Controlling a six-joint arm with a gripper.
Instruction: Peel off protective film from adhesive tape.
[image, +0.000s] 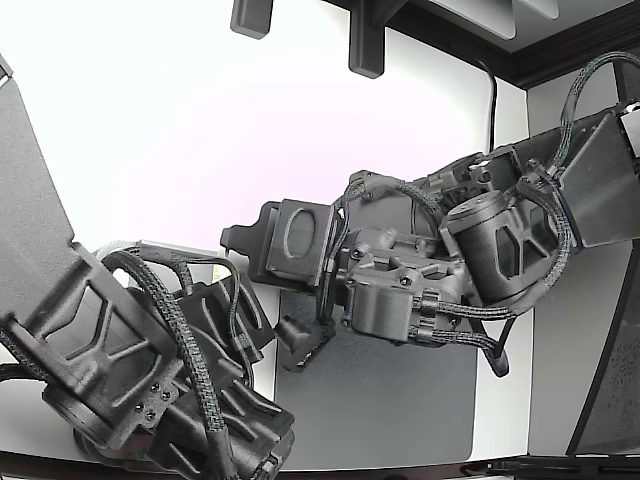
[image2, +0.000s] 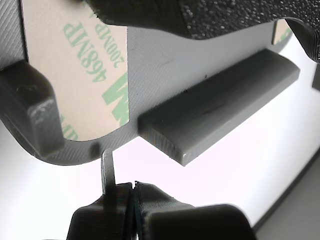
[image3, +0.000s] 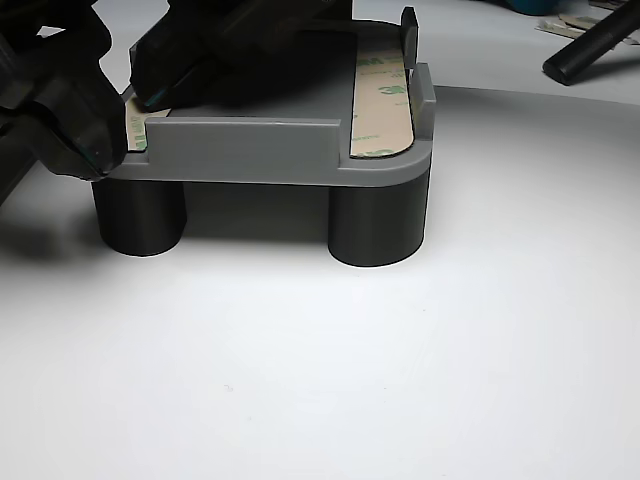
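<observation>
Hand (image2: 134, 192) pinched closed below tape liner (image2: 80, 75).

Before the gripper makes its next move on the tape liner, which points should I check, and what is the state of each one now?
1. Liner on the grey part is still stuck flat, not lifted: ok for starting.
2. Gripper fingertips are pressed together with nothing between them: ok.
3. Gripper is off the liner edge, with a gap to the part: ok.
4. Second liner strip in the other view also lies flat: ok.
5. Part rests on its dark cylinder feet: ok.
6. Whether the part is clamped firmly: cannot tell.
</observation>
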